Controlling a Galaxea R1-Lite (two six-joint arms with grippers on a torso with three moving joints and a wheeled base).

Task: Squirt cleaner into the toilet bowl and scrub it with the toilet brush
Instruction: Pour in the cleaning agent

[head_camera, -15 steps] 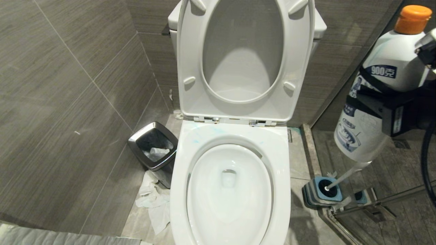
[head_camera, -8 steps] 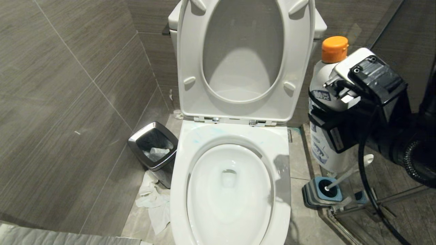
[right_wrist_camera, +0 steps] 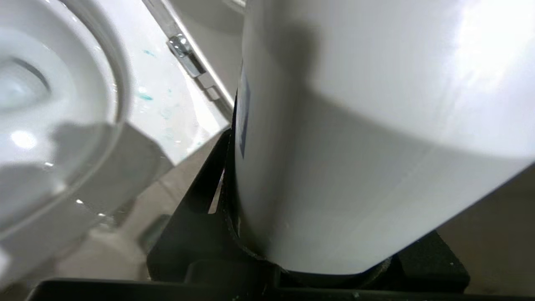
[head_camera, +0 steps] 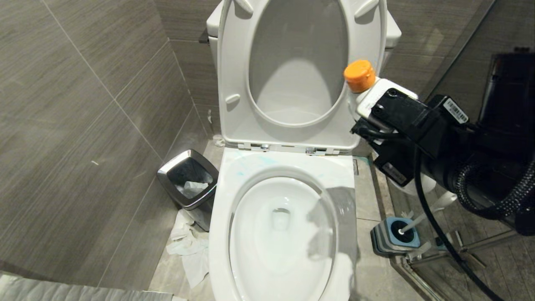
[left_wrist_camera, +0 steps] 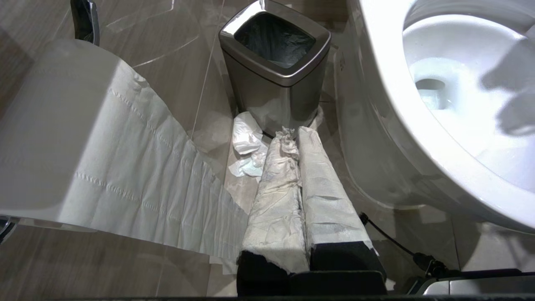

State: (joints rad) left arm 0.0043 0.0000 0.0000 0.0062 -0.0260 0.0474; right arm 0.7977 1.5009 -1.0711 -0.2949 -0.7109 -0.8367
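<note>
The large glossy white ceramic toilet bowl (head_camera: 282, 234) sits centre, its seat and lid raised against the tank behind. Left of it on the floor stands a small chrome-rimmed steel trash bin (head_camera: 189, 177), crumpled white tissue (head_camera: 189, 251) before it. Right of the bowl, the pale-handled toilet brush (head_camera: 422, 215) stands in its squat blue-and-grey square holder (head_camera: 393, 236). Above that, the right gripper (head_camera: 378, 138) holds an orange-capped white plastic bottle (head_camera: 368, 85) beside the raised seat.

A large smooth white plastic bottle (right_wrist_camera: 376, 138) fills most of the view, and the black right tool (right_wrist_camera: 267, 251) is closed around its body, with one dark finger (right_wrist_camera: 200, 196) pressing on its side. Beside the bottle is the glossy white ceramic toilet bowl (right_wrist_camera: 62, 175), with a shadow on its rim. Small light blue-teal spots of cleaner (right_wrist_camera: 146, 97) lie on the flat white part near a chrome metal hinge (right_wrist_camera: 184, 48).
</note>
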